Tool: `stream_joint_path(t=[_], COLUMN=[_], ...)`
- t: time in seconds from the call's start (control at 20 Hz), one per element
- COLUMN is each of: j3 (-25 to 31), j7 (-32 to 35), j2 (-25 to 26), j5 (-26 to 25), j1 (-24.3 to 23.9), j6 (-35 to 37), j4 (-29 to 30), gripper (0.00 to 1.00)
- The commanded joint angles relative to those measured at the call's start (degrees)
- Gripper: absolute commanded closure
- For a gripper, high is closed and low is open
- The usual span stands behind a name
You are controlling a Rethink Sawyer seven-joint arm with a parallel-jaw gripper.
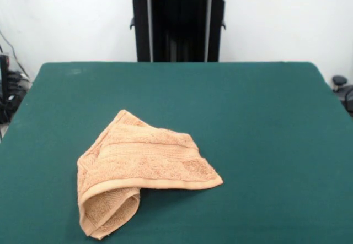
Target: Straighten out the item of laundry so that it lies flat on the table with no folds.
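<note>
Front view, starting at the near edge: the peach towel point(140, 172) sits on the green surface point(259, 123), left of centre and close to the camera side. It's not flat at all. The top layer is folded over, and at the near-left end it curls under into a rounded lobe that almost reaches the picture's bottom edge. One corner sticks out to the right, another peaks toward the far side. Its long axis runs diagonally, from that near-left lobe up toward the far right, and a flat woven band crosses the top layer roughly left to right.

Further back the surface is just green felt, then the black pedestal point(179, 26) at the far edge, well apart from the towel. The end effector isn't showing anywhere, so I can't tell if it's spread or pressed together.
</note>
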Motion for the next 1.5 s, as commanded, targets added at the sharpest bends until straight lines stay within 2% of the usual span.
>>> stream_joint_path(t=[0.05, 0.4, 1.05, 1.25, 1.5], j3=[5.8, 6.3, 5.7, 6.2, 6.2], j7=[4.4, 5.2, 0.1, 1.1, 4.6], j2=[9.6, 14.0, 15.6, 17.0, 20.8], j5=[-2.9, -1.2, -2.7, -2.0, -0.5], j1=[2.1, 1.8, 2.1, 1.8, 2.8], j6=[-5.7, -12.1, -9.4, -10.6, -11.0], j4=[2.5, 2.7, 0.2, -0.1, -4.0], gripper=[0.0, 0.0, 0.0, 0.0, 0.0])
